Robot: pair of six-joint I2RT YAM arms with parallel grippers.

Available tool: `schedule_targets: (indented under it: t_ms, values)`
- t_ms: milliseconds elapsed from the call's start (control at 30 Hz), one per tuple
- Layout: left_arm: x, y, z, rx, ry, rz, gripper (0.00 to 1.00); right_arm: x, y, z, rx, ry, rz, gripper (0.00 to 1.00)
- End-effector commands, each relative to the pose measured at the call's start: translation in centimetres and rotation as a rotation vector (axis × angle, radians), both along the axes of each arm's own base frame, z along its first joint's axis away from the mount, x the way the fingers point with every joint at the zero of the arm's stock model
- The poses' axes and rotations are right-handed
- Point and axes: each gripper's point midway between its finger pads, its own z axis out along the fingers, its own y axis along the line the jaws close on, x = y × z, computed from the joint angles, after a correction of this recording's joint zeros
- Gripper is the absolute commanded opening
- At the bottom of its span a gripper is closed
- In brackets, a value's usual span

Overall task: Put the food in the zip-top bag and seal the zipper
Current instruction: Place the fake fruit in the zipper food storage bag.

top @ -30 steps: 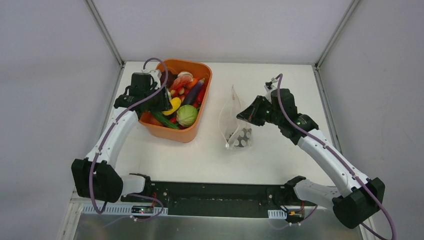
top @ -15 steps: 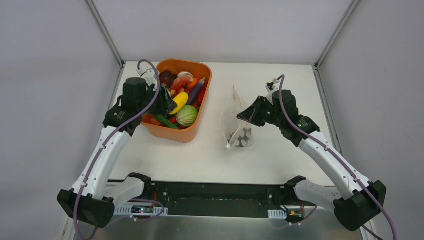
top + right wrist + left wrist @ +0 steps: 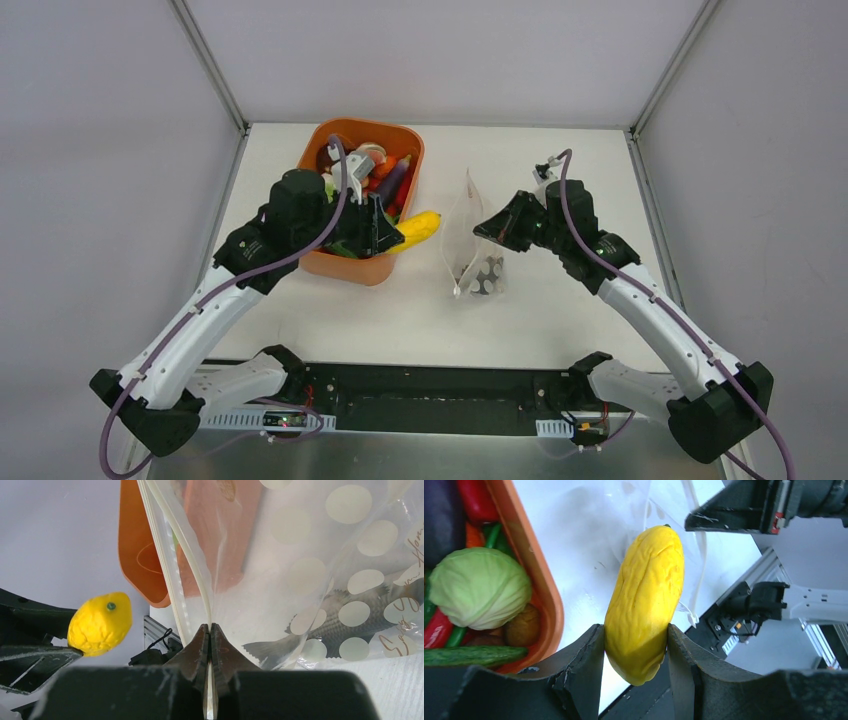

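The left gripper is closed around a yellow pepper, its two fingers pressed against the pepper's sides. In the overhead view the pepper hangs near the middle of the frame, clear of the white table, just right of the orange tub and left of the zip-top bag.

The left wrist view shows a green cabbage and a cucumber lying in the tub at the left edge of the frame.

The right gripper has its fingers pinched tight on the bag's upper edge, holding it upright. In the right wrist view the zipper runs from the top of the frame down into the closed fingertips. A grey toy fish lies inside the bag at lower right.
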Motion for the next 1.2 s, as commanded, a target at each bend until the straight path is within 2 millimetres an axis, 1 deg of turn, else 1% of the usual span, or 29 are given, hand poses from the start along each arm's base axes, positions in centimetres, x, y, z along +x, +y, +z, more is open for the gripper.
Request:
schedule_targets:
  t_ms: [0, 133, 167, 233, 267, 333, 400, 533, 600, 700, 800, 833, 867, 900, 1000, 1100, 1167]
  values:
    - [-1.4, -2.3, 2.4, -0.086, -0.026, -0.104, 0.0, 0.1, 0.5, 2.2, 0.06, -0.073, 0.008, 0.0]
    - [-1.7, -4.4, 2.1, -0.08, -0.008, -0.156, 0.0, 0.1, 0.6, 2.8, 0.074, -0.103, 0.009, 0.0]
    - [-1.6, -5.0, 2.1, -0.08, -0.002, -0.165, 0.0, 0.0, 0.6, 3.2, 0.082, -0.124, 0.01, 0.0]
    - [-1.4, -6.2, 1.9, -0.073, 0.0, -0.181, 0.0, 0.0, 0.4, 3.4, 0.079, -0.138, 0.007, 0.0]
    - [-0.9, -6.5, 1.6, -0.058, 0.004, -0.168, 0.0, -0.1, 0.3, 3.4, 0.074, -0.14, 0.004, 0.0]
    - [0.3, -6.5, 0.6, -0.013, 0.027, -0.102, 0.0, -0.2, 0.1, 3.5, 0.063, -0.149, 0.0, 0.0]
    - [1.0, -6.7, -0.1, 0.004, 0.043, -0.073, 0.0, -0.4, 0.0, 3.4, 0.05, -0.151, 0.007, 0.0]
    - [1.8, -7.3, -0.4, 0.03, 0.07, -0.044, 0.0, -0.9, 0.3, 3.4, 0.042, -0.159, 0.036, 0.0]
    - [2.1, -7.0, -1.0, 0.081, 0.09, -0.011, 0.0, -1.0, 0.4, 3.6, 0.037, -0.175, 0.043, 0.0]
    - [2.6, -6.7, -1.3, 0.131, 0.105, 0.034, 0.0, -1.3, 0.8, 3.8, 0.021, -0.197, 0.063, 0.0]
    - [2.5, -7.1, -1.5, 0.178, 0.129, 0.024, 0.0, -1.5, 1.1, 3.6, 0.001, -0.209, 0.065, 0.0]
    - [2.5, -7.4, -2.0, 0.214, 0.147, 0.016, 0.0, -1.4, 1.2, 3.5, -0.006, -0.211, 0.061, 0.0]
    - [2.2, -7.4, -1.7, 0.236, 0.151, 0.004, 0.0, -1.4, 1.2, 3.5, -0.011, -0.213, 0.061, 0.0]
    - [2.1, -7.7, -2.2, 0.275, 0.166, -0.012, 0.0, -1.3, 1.3, 3.4, -0.016, -0.214, 0.058, 0.0]
    - [2.1, -8.0, -2.3, 0.353, 0.174, -0.013, 0.0, -0.9, 1.3, 3.5, -0.018, -0.221, 0.044, 0.0]
    - [2.2, -8.3, -3.0, 0.386, 0.184, -0.003, 0.0, -0.7, 1.4, 3.7, -0.006, -0.224, 0.036, 0.0]
    - [2.2, -8.4, -3.4, 0.393, 0.188, 0.004, 0.03, -0.7, 1.3, 3.6, 0.002, -0.221, 0.026, 0.0]
